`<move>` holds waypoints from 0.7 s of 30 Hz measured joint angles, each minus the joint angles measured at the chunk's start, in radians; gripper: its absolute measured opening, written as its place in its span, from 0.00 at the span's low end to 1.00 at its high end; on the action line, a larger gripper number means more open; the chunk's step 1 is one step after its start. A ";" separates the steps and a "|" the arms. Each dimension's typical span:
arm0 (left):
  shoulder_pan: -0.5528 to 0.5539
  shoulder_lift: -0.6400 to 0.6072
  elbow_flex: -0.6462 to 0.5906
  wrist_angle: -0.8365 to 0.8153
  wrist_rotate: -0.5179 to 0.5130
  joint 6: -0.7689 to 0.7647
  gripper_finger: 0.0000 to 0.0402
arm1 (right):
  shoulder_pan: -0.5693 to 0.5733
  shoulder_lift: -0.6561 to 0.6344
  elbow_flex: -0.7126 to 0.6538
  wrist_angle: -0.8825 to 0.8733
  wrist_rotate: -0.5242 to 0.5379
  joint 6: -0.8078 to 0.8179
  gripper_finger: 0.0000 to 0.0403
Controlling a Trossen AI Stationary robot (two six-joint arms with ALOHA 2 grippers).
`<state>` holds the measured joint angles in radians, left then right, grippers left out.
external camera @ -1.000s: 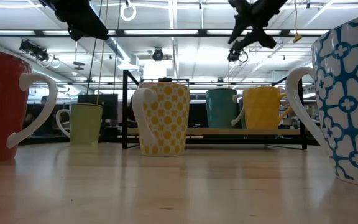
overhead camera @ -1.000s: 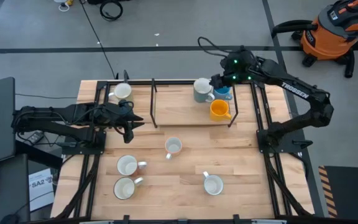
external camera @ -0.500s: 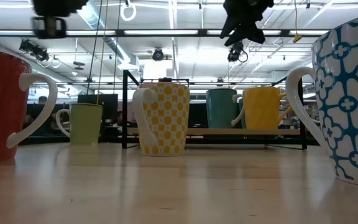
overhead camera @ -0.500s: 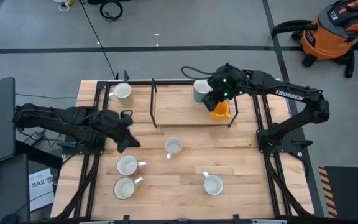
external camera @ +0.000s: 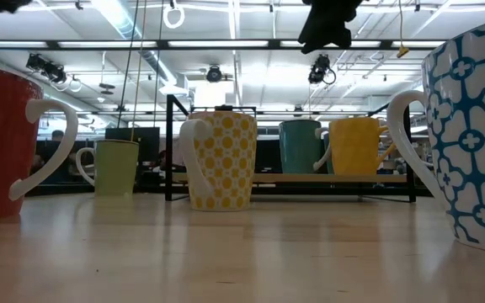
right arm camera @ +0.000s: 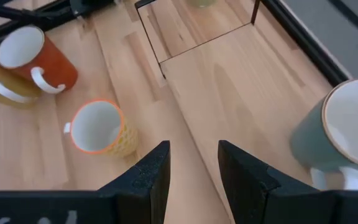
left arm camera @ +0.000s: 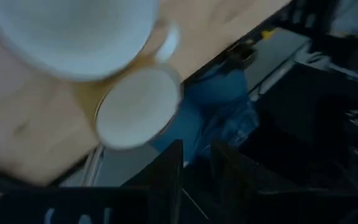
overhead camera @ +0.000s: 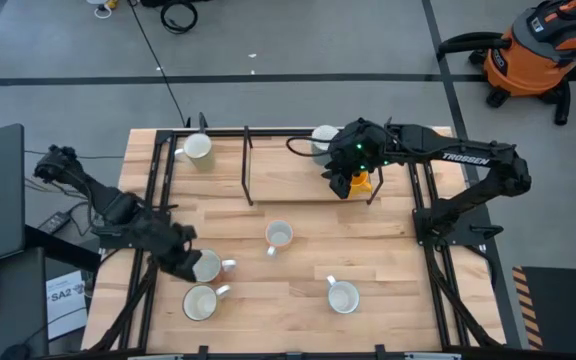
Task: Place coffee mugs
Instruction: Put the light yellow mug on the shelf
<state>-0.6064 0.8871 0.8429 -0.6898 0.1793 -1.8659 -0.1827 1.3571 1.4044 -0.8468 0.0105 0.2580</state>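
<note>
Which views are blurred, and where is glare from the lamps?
Left wrist view: the mugs are smeared by motion blur. Low view: bright ceiling lamps glare behind the rack; the nearest blue-patterned mug looks soft. High view: evenly lit and sharp, with faint shadows on the table.

The left wrist view is blurred; two mugs (left arm camera: 137, 107) show only as pale rims. In the low view, the red mug (external camera: 11, 143) and blue-patterned mug (external camera: 470, 135) are cut off by the frame. From above, the right arm (overhead camera: 418, 160) covers the orange mug.
</note>
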 joint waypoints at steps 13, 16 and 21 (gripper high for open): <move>-0.175 0.224 0.000 -0.006 0.023 -0.229 0.22 | 0.032 0.000 0.000 0.006 -0.001 -0.052 0.35; -0.192 0.268 0.000 -0.006 0.077 -0.258 0.22 | 0.033 0.000 0.000 0.008 -0.002 -0.052 0.35; -0.215 0.300 0.000 -0.005 0.113 -0.275 0.22 | 0.033 0.000 0.000 0.008 -0.003 -0.052 0.35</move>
<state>-0.8214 1.1867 0.8425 -0.6943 0.2922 -2.1407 -0.1497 1.3567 1.4044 -0.8391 0.0078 0.2062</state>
